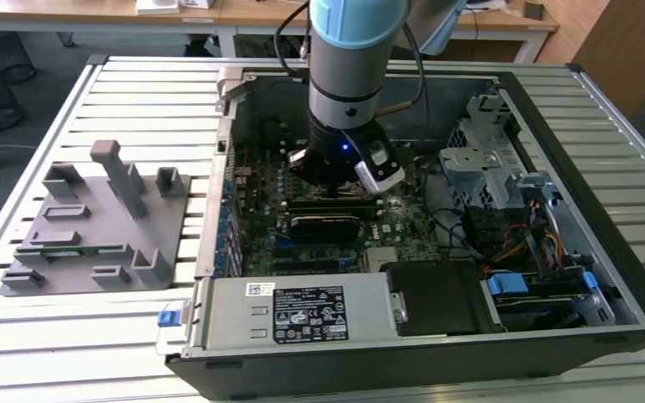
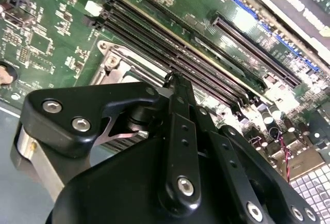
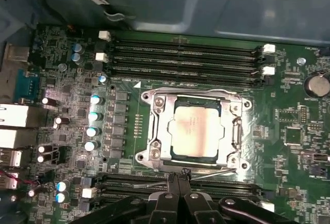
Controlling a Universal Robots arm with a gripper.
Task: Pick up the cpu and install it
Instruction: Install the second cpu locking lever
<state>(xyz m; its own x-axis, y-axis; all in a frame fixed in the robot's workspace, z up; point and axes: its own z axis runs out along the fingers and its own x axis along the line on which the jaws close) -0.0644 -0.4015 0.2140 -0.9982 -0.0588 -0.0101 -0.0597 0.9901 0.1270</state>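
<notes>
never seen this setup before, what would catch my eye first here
The silver cpu lies in its metal socket frame mid-motherboard, between rows of black memory slots. The arm's end effector sits at the socket's edge, inside the open computer case. On the exterior view's left, a grey fixture tray rests on the slatted table.

A slatted white metal table [image 1: 98, 101] carries an open computer case [image 1: 591, 168] lying on its side and, at the exterior view's left, a grey moulded parts fixture [image 1: 87, 227].
</notes>
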